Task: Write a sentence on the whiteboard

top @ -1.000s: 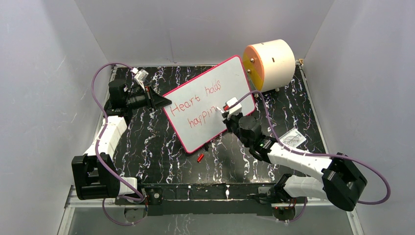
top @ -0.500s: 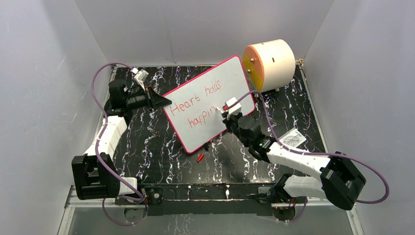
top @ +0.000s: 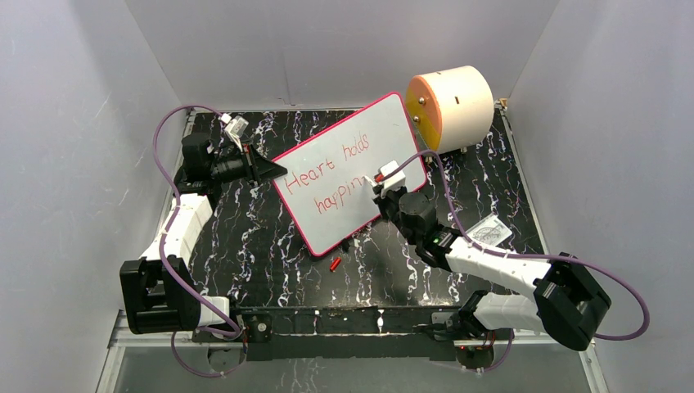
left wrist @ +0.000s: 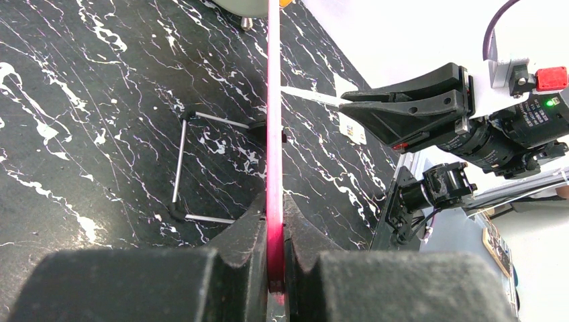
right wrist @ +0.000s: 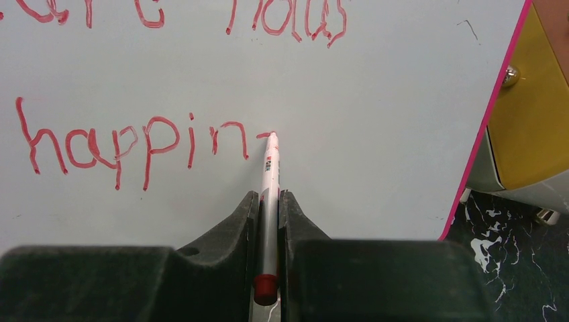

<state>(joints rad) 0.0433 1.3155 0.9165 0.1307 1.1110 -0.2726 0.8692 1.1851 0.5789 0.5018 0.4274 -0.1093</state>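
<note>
Right gripper (right wrist: 269, 198) has nudged the marker (right wrist: 269, 164) rightward along the sentence (right wrist: 134, 142) | clenched on marker, tip touching whiteboard (right wrist: 389, 87) after "happin" | left gripper (left wrist: 275, 204) clamped on whiteboard's pink rim (left wrist: 274, 134)

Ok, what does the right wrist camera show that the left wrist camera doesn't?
Only the right wrist: the sentence, so far ending "happin", with the marker tip at its last stroke. Only the left wrist: the left gripper clamped on the whiteboard's pink edge, and a wire stand on the table behind it. Both: the whiteboard, the marker and the right gripper holding it.
</note>
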